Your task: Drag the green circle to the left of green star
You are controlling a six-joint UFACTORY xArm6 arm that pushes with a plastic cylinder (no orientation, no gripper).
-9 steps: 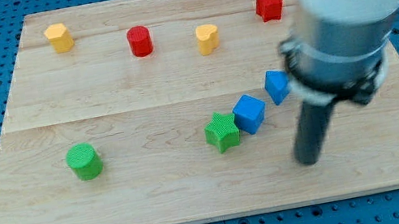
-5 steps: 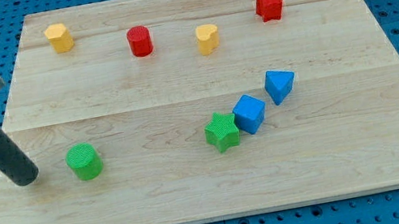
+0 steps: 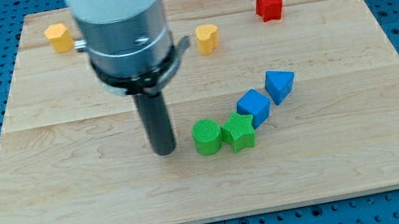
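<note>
The green circle [image 3: 206, 137] stands on the wooden board [image 3: 75, 200], touching the left side of the green star [image 3: 238, 131]. My tip [image 3: 164, 149] rests on the board just left of the green circle, with a small gap between them. The arm's wide grey body rises from the tip toward the view's top and hides the board behind it.
A blue cube [image 3: 254, 106] touches the star's upper right, and a blue wedge-like block [image 3: 279, 84] lies beyond it. A yellow block [image 3: 59, 37], a yellow heart-like block [image 3: 207, 38] and a red star [image 3: 269, 4] stand near the view's top.
The green circle has moved from the board's lower left to the right, up against the green star. The star shifted slightly right. My tip moved right along with the circle. The arm now hides the red cylinder.
</note>
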